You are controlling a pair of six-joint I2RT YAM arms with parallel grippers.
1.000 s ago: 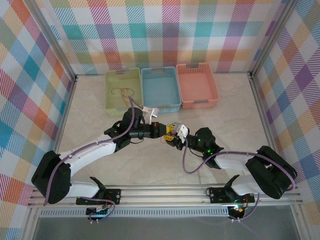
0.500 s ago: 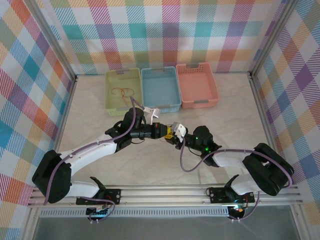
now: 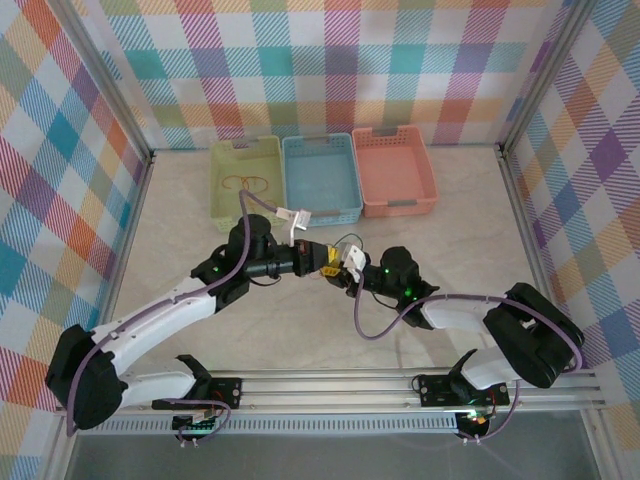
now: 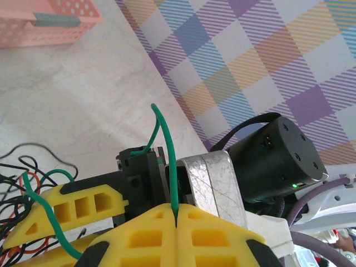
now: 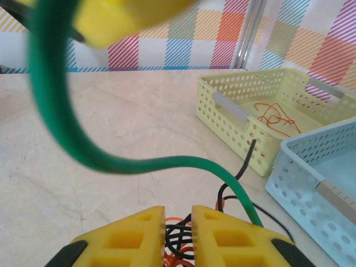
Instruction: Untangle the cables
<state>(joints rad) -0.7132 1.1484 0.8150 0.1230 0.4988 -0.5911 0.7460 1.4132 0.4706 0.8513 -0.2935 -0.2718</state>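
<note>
Cables (image 5: 179, 239) are a loose knot of black and red-orange strands held up in the air, just under and between the two grippers. One green wire (image 4: 171, 167) runs out of the knot.

Left gripper (image 4: 176, 214) is clamped fully closed on that green wire, which runs up out of the finger seam and loops back down toward the right gripper. Right gripper (image 5: 178, 212) sits nose to nose with it, fingers nearly together with a thin gap. I can't tell whether anything is pinched there.

On the right wrist camera the green wire loops across the foreground and passes the right-hand finger.

Green basket (image 5: 233, 119) holds a coiled red-orange wire (image 5: 275, 117). Blue basket (image 5: 303, 178) is next to it, pink basket (image 4: 33, 33) beyond, all along the back wall.
</note>
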